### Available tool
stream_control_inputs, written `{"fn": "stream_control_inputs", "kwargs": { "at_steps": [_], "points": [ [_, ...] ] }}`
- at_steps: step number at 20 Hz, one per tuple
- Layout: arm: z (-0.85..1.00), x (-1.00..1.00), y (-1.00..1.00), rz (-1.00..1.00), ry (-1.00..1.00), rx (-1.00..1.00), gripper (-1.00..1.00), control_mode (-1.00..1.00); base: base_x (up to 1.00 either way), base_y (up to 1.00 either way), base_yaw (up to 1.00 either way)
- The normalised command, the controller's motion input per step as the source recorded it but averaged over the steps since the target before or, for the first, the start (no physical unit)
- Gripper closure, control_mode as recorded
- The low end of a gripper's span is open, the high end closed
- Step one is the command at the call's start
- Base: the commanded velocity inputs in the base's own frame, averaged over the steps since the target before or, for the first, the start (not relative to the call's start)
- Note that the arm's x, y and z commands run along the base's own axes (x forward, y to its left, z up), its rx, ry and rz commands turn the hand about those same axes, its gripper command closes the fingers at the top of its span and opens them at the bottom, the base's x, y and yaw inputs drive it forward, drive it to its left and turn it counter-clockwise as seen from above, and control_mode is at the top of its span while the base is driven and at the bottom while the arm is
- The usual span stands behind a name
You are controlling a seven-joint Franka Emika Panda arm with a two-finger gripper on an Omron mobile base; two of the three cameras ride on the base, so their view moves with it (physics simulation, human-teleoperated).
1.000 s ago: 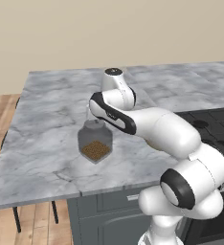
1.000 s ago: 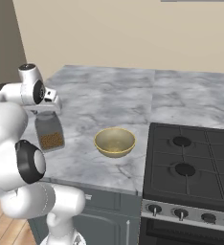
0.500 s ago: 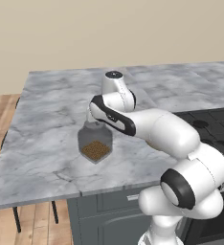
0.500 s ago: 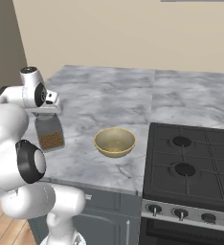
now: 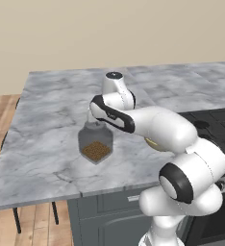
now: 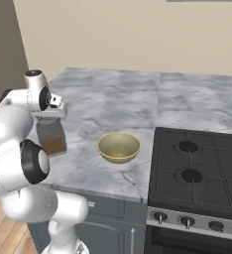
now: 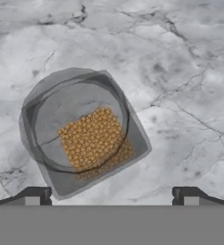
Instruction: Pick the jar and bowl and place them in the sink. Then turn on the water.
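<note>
The jar stands upright on the marble counter, clear and faceted, with brown granules inside. My gripper hangs just above its open mouth, open, with nothing between the fingers. In the hand view the jar lies left of centre, seen from above, and the gripper has one fingertip at each lower corner. From the right the jar sits under the gripper. The tan bowl rests on the counter to the jar's right, apart from it. The sink and the water are out of view.
A black stove with burners and knobs adjoins the counter at the right. The grey marble counter ends in a front edge close below the jar. Wooden floor lies beyond its left end.
The hand has sunk a little toward the jar's mouth. The jar and bowl have stayed in place and the jaws have stayed wide.
</note>
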Motion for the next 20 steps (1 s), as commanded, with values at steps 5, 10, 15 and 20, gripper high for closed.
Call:
{"fn": "stream_control_inputs", "kwargs": {
  "at_steps": [5,10,15,20],
  "points": [
    [-0.02,0.25,-0.01,0.0,0.05,0.0,-1.0,-1.0,0.0,0.0,0.0],
    [-0.05,0.17,-0.02,0.01,0.02,0.0,-1.0,-1.0,0.0,0.0,0.0],
    [-0.09,0.14,0.0,0.0,0.0,0.0,-1.0,-1.0,0.0,0.0,0.0],
    [-0.15,0.12,0.0,0.0,0.0,-0.01,-1.0,-1.0,0.0,0.0,0.0]
  ]
}}
